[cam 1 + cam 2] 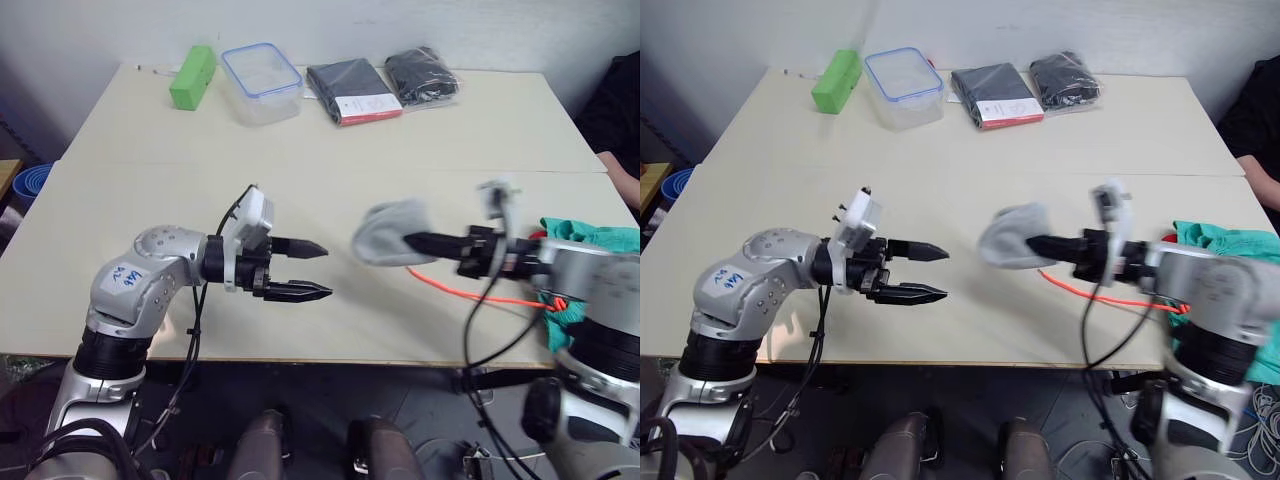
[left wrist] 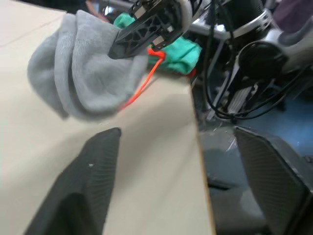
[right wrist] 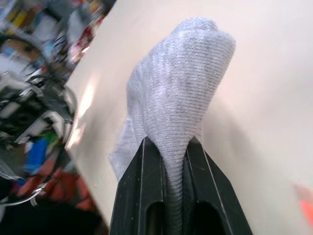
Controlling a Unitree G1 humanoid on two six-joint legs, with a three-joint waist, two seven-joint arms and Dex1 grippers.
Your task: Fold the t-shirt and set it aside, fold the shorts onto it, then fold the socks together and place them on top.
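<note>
The right end effector (image 1: 418, 241) is pinching the grey socks (image 1: 390, 232) between its closed fingers, holding the bundle well above the desk (image 1: 330, 150). The left end effector (image 1: 312, 270) is facing it, fingers spread wide and empty, a short gap away. The teal shorts (image 1: 592, 240) are lying behind the right end effector, orange drawstring (image 1: 470, 293) trailing beneath it. The grip looks shallow; one sock could slip free, or the drawstring snag.
</note>
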